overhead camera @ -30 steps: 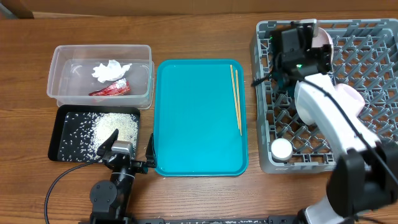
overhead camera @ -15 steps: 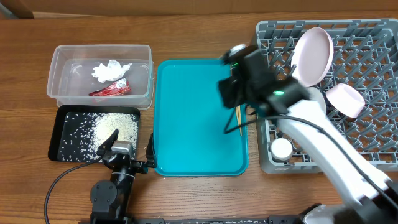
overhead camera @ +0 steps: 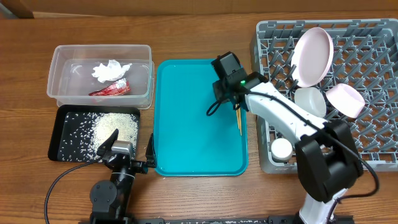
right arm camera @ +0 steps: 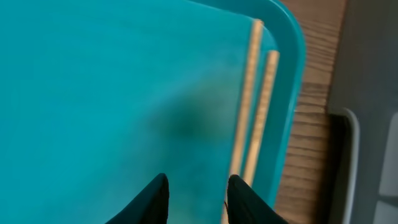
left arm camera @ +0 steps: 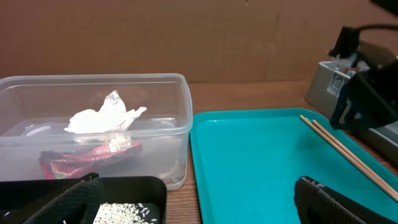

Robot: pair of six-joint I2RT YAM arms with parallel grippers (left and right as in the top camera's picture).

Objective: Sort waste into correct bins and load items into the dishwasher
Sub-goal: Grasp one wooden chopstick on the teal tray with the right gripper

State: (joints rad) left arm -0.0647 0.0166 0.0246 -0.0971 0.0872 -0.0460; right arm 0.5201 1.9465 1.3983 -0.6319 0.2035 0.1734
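Chopsticks paired, side by side along right rim of teal tray. Right gripper hovers just beside them, jaws part-spread, empty. Sticks likely light, stiff, smooth, prone to roll; pinch both mid-length

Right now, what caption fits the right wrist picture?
Open right gripper hovers over the teal tray, beside two wooden chopsticks.

Two chopsticks, one teal tray, one clear tub, one black tray of uncountable rice grains, one red wrapper, one white tissue, and one grey rack with four dishes: pink plate, white bowl, pink bowl, small cup.
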